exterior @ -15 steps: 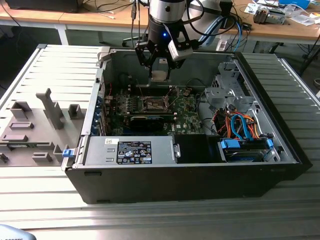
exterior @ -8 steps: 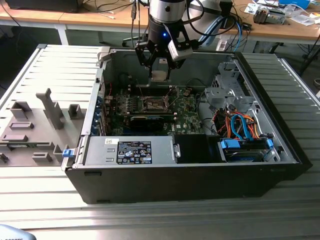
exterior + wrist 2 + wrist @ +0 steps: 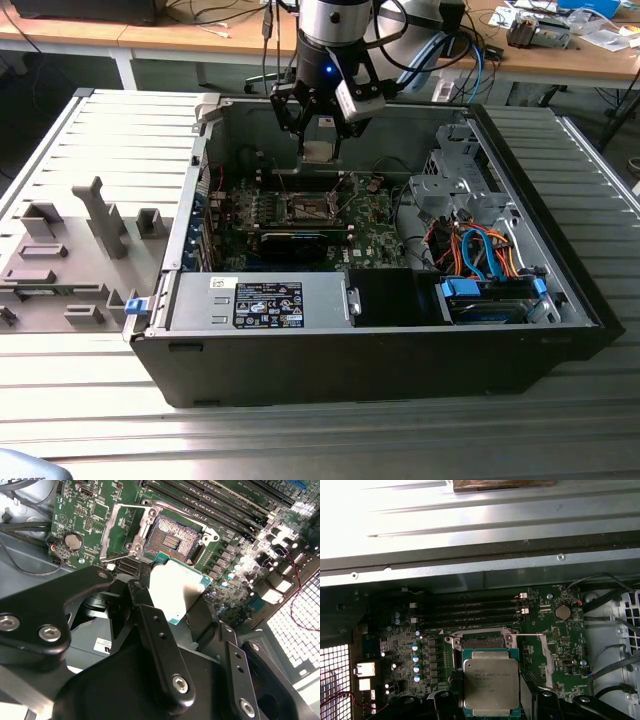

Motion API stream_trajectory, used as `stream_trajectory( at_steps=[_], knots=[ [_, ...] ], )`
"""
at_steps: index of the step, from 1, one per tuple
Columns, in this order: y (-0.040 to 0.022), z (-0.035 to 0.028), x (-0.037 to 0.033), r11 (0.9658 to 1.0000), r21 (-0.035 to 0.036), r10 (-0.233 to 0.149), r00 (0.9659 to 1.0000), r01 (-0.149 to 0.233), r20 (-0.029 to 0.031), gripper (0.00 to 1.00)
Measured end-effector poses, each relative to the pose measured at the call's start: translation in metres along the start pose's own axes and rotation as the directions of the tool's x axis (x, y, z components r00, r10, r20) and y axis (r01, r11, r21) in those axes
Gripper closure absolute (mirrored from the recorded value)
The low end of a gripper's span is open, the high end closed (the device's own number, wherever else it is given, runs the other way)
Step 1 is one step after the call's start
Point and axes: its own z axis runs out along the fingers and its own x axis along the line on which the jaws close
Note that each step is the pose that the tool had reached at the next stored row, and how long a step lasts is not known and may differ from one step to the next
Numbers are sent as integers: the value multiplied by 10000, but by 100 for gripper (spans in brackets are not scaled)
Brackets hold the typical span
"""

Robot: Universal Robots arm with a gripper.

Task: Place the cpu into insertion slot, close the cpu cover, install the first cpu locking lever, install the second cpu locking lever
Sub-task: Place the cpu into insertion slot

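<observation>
Ribbed grey metal table [image 3: 90, 130] fills most of the exterior view, with wooden desks [image 3: 200, 35] and loose cables across the top of the frame. On it lies an open computer case [image 3: 560, 290], and a grey fixture tray [image 3: 60, 255] sits at the exterior view's left.

Upper centre in that view we see the gripper [image 3: 319, 147] reaching down into the case. Its black fingers [image 3: 150, 625] are pinched on two opposite edges of the cpu [image 3: 318, 153], which it carries flat with the pale metal top up. In both wrist views the cpu [image 3: 180, 587] [image 3: 491, 682] hangs clear above the green motherboard [image 3: 85, 510].

At the frame's centre in the exterior view we find the insertion slot [image 3: 305, 205]. The second wrist view shows the slot [image 3: 172, 540] bare, its contacts exposed just beside the held chip. The cpu cover [image 3: 141, 530] is swung open, standing off to one side of the slot.
</observation>
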Motion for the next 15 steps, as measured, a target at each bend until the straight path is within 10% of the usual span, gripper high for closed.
stream_trajectory(
  at_steps=[15],
  knots=[
    [0,1,0,9999,0,133,9999,-133,10,46]
  ],
)
